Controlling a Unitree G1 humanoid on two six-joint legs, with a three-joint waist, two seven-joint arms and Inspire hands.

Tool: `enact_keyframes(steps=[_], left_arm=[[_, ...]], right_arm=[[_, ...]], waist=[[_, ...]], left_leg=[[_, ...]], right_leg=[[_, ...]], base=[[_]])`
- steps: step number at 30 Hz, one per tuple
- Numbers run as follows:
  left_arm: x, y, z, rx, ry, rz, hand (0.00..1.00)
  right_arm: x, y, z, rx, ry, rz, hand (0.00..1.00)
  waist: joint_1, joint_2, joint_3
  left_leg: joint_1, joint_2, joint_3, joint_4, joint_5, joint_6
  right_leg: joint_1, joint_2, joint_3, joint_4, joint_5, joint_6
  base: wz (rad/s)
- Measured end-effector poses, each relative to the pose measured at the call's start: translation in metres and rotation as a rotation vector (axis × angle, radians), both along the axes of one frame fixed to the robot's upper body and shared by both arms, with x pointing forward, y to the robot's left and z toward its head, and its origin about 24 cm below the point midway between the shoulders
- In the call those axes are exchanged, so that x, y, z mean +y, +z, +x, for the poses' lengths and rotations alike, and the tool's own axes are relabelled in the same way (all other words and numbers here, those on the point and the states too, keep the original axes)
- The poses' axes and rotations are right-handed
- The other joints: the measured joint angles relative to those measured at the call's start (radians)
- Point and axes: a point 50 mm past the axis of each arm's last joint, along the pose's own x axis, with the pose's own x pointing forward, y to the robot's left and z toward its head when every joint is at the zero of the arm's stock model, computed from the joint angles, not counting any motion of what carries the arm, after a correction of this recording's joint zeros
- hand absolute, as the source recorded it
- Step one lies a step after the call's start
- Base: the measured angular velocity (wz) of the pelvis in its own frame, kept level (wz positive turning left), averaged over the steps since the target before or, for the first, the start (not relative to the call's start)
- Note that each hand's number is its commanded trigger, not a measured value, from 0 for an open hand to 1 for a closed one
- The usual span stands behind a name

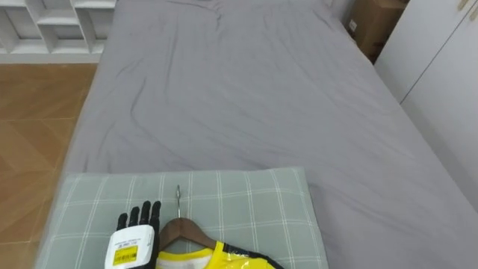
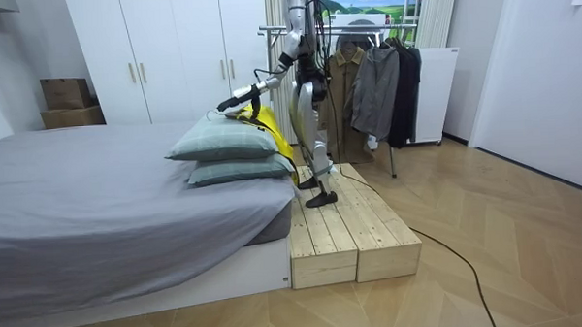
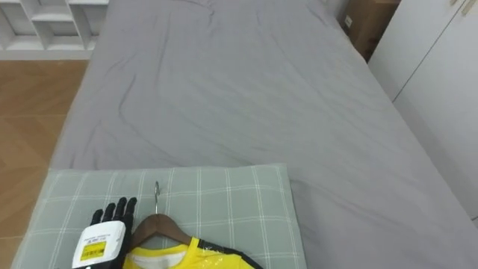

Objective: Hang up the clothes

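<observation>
Setting: home bedroom. Evidence:
- Wide bed (image 2: 98,199) under a grey sheet, with two checked green pillows (image 2: 227,139) stacked at one end.
- White wardrobe (image 2: 171,51) along the far wall, cardboard boxes (image 2: 68,101) beside it.
- Clothes rack (image 2: 275,30) with jackets (image 2: 376,83) hanging from it.
- White cubby shelving (image 1: 52,22) on the floor past the bed's far corner.
- Wood plank floor (image 2: 507,234), and a raw timber platform (image 2: 342,220) butted against the bed.

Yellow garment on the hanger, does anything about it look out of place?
Yes: the yellow garment, on its wooden hanger, lies on the checked pillow beside the left hand, not on the clothes rack.
</observation>
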Motion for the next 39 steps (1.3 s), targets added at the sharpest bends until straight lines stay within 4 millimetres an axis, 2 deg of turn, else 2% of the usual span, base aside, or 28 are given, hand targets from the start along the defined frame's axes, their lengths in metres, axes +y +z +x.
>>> enact_keyframes(steps=[5,7,12,22,29,34,39], left_arm=[[-0.006,-0.005,-0.004,0.049,-0.007,-0.020,0.00],[-0.008,-0.011,-0.012,0.086,-0.004,-0.033,0.00],[-0.010,-0.015,-0.017,0.140,-0.003,-0.048,0.00],[-0.006,-0.021,-0.021,0.231,0.049,-0.116,0.00],[0.007,-0.031,-0.033,0.298,0.201,-0.220,0.00],[0.012,-0.032,-0.034,0.301,0.293,-0.289,0.00],[0.016,-0.033,-0.036,0.306,0.326,-0.301,0.00]], right_arm=[[0.001,0.000,0.001,-0.002,-0.001,0.013,0.00],[0.002,-0.001,-0.002,0.006,0.002,0.013,0.00],[0.005,-0.002,-0.010,0.037,-0.008,0.016,0.00],[0.006,-0.002,-0.014,0.068,-0.032,0.031,0.00],[0.006,-0.003,-0.022,0.118,-0.063,0.066,0.00],[0.007,-0.003,-0.027,0.159,-0.078,0.085,0.00],[0.007,-0.003,-0.029,0.181,-0.085,0.097,0.00]], waist=[[0.001,0.012,-0.0055],[0.001,0.018,-0.0083],[0.000,0.019,-0.0079],[0.021,0.011,-0.0080],[0.032,0.003,-0.0081],[0.051,-0.002,-0.0144],[0.054,-0.012,-0.0217]], left_leg=[[0.009,-0.001,0.000,-0.003,0.001,0.001],[0.023,-0.001,0.000,-0.009,0.001,0.001],[0.038,-0.005,0.000,-0.013,0.001,0.000],[0.053,0.000,0.007,-0.012,0.002,0.001],[0.053,0.004,0.012,-0.014,0.002,0.000],[0.054,0.009,0.016,-0.027,0.005,-0.005],[0.054,0.011,0.016,-0.027,0.006,-0.008]], right_leg=[[0.009,-0.001,-0.001,0.000,0.000,0.000],[0.020,-0.001,0.000,-0.001,0.000,0.000],[0.037,-0.001,-0.002,-0.001,0.000,0.000],[0.042,-0.001,0.001,0.007,0.001,0.000],[0.034,0.001,0.001,0.017,0.001,0.000],[0.029,0.006,0.001,0.019,0.005,-0.003],[0.028,0.010,0.000,0.019,0.007,-0.007]], base=[[0.00],[0.00],[0.00],[0.00],[-0.01],[-0.01],[0.00]])
